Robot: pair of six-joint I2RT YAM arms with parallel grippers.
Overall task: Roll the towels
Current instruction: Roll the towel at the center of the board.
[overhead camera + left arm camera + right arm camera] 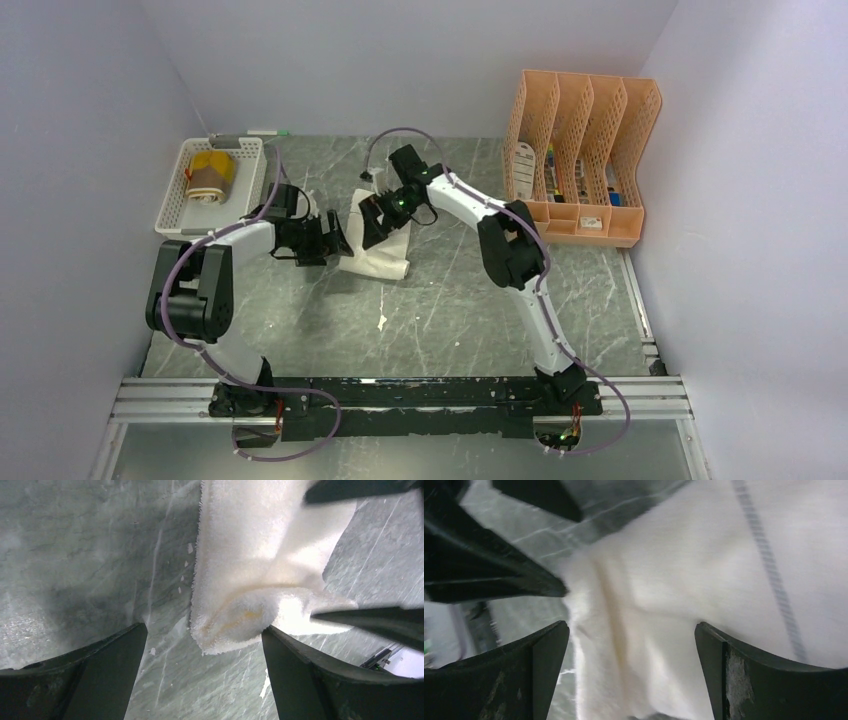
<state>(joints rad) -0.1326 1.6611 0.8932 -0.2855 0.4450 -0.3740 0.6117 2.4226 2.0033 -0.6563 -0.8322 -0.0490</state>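
The cream-white towel lies on the grey marble table between both grippers, its near end curled into a loose fold. My left gripper is open at the towel's left edge; in its wrist view its gripper has the curled end between its jaws, not pinched. My right gripper is open just above the towel's far part, and the cloth fills the gap of that gripper. The mustard-yellow and brown towel lies rolled in the white basket.
An orange file organizer stands at the back right. The white basket is at the back left with pens behind it. A metal rail runs along the near edge. White walls close in both sides.
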